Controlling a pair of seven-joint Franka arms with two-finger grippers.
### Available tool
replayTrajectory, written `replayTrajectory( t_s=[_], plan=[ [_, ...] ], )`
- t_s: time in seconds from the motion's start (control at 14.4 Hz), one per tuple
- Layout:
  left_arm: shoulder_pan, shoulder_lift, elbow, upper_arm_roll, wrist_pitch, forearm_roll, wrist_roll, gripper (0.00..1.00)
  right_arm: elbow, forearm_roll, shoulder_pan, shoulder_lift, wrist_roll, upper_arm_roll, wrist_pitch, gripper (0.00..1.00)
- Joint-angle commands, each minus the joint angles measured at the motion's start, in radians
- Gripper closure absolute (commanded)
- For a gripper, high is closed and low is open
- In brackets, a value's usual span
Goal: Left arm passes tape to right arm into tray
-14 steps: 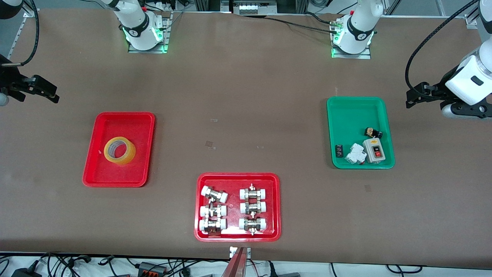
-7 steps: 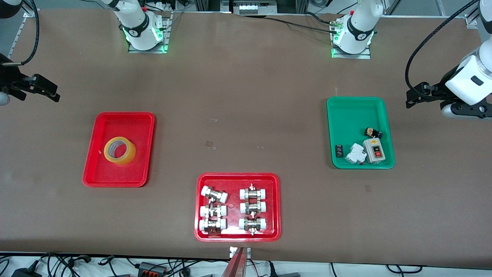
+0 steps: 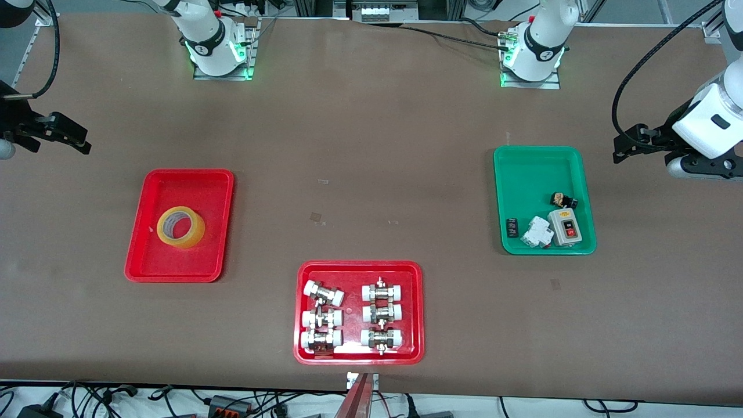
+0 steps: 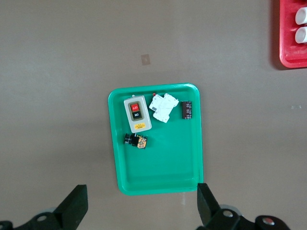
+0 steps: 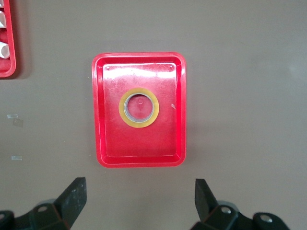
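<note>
The yellow tape (image 3: 194, 232) lies flat in the red tray (image 3: 180, 174) toward the right arm's end of the table. It also shows in the right wrist view (image 5: 122, 108), in the middle of the tray (image 5: 110, 139). My right gripper (image 3: 81, 142) is open and empty, up above the bare table beside that tray; in its wrist view (image 5: 138, 191) the jaws stand wide apart. My left gripper (image 3: 618, 150) is open and empty, up at the left arm's end, beside the green tray; its wrist view (image 4: 140, 196) shows the jaws wide apart.
A green tray (image 3: 540, 174) holds a switch box (image 3: 565, 227), a white breaker and small dark parts; it also shows in the left wrist view (image 4: 163, 167). A red tray (image 3: 359, 267) of white-capped metal fittings lies nearest the front camera, mid-table.
The right gripper has drifted very slightly; the tape, the trays and the left arm have not moved.
</note>
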Motion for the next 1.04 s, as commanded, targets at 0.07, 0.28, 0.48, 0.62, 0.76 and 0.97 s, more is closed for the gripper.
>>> replayTrajectory(
  t_s=[0.07,0.28,0.48,0.62,0.76,0.97],
  plan=[
    [0.004,-0.015,-0.012,0.002,0.009,-0.024,0.014,0.00,0.004,0.064,-0.020,0.002,-0.001,0.006,0.006,0.00],
    [0.004,-0.015,-0.012,0.002,0.009,-0.024,0.014,0.00,0.001,0.063,-0.025,0.002,-0.016,0.009,-0.007,0.00],
    [0.004,-0.017,-0.012,0.002,0.009,-0.024,0.014,0.00,-0.002,0.049,-0.018,-0.003,-0.019,0.015,-0.005,0.00],
    [0.004,-0.017,-0.012,0.002,0.009,-0.024,0.014,0.00,-0.002,0.027,-0.012,-0.003,-0.019,0.018,-0.004,0.00],
    [0.004,-0.017,-0.012,0.002,0.009,-0.024,0.014,0.00,-0.003,0.023,-0.012,-0.004,-0.019,0.018,-0.005,0.00],
    [0.004,-0.015,-0.012,0.002,0.009,-0.024,0.014,0.00,-0.003,0.023,-0.012,-0.006,-0.019,0.018,-0.005,0.00]
  ],
)
